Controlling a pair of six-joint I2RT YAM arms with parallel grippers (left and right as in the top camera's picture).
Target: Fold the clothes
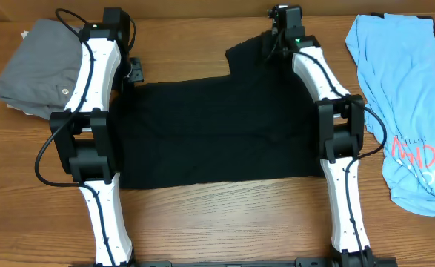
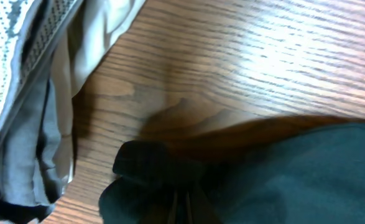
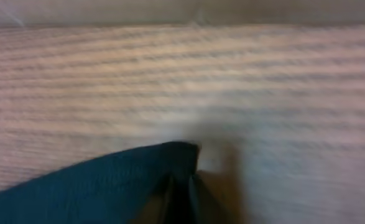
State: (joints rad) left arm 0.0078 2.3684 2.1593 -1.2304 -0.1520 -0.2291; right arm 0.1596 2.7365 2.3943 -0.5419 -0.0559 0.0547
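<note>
Black shirt (image 1: 210, 130) lies flat, soft and matte, on the wood-grain table (image 1: 224, 222) between my arms. My left gripper (image 2: 181, 200) pinches a far corner tight; my right gripper is closing on the other. Crumpled grey clothes (image 1: 32, 70) sit left, a blue printed shirt (image 1: 406, 89) right.

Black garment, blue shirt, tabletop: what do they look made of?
Black garment: matte knit, probably cotton jersey; limp, soft creases, no sheen. Blue shirt: similar light jersey, crumpled, with a printed graphic. Table: wood or wood-look laminate, cannot tell which; grain streaks show, with a slight satin sheen.
</note>
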